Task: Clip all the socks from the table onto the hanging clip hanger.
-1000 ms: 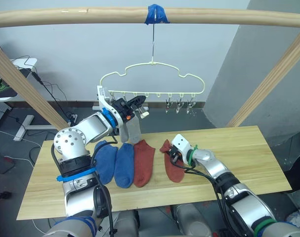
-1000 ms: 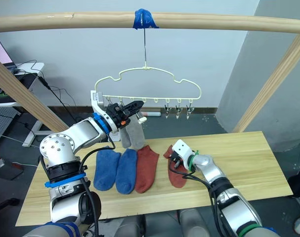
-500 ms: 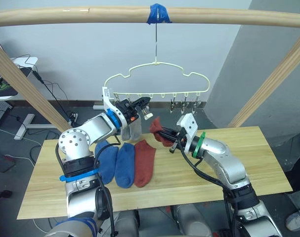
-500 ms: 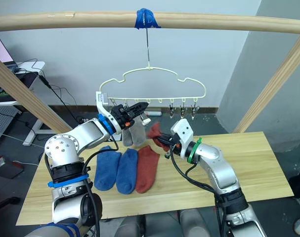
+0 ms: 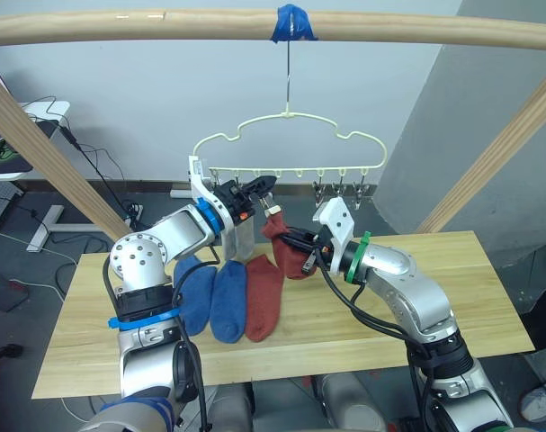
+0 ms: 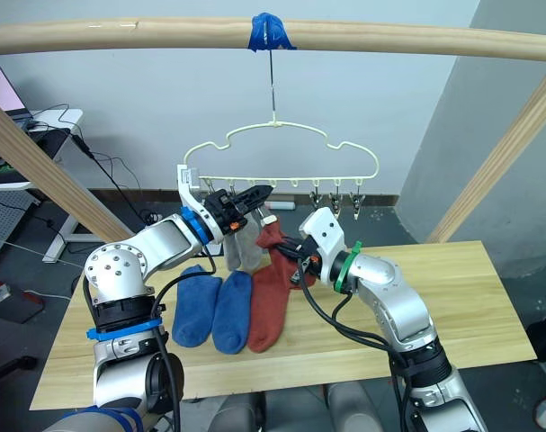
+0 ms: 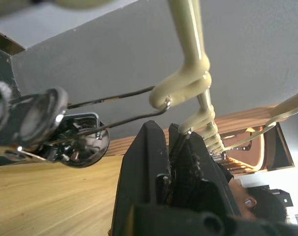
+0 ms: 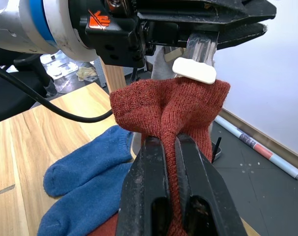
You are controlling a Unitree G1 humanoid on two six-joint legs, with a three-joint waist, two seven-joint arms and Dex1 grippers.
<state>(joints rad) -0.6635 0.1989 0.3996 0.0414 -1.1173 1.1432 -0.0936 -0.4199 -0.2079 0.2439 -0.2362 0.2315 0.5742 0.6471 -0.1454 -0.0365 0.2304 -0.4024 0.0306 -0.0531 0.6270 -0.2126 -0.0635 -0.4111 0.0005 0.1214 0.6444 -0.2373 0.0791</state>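
Note:
The cream clip hanger (image 5: pixel 290 135) hangs by its hook from the top pole. My left gripper (image 5: pixel 267 184) is shut on one of its clips (image 8: pixel 194 70), beside two grey socks (image 5: pixel 241 236) that hang clipped. My right gripper (image 8: pixel 171 140) is shut on a rust red sock (image 5: pixel 286 250) and holds it up, with the sock's top edge just under that clip. Two blue socks (image 5: pixel 210 297) and a second rust red sock (image 5: pixel 264 297) lie side by side on the table (image 5: pixel 488 297).
A round wooden pole frame (image 5: pixel 165 27) spans overhead, with slanted legs at the left (image 5: pixel 48 153) and right (image 5: pixel 497 144). Several free clips (image 5: pixel 342 189) hang at the hanger's right end. The right half of the table is bare wood.
My right gripper has lifted the rust red sock off the table and carried it up and left to the clip that my left gripper holds. The left gripper has stayed at the hanger.

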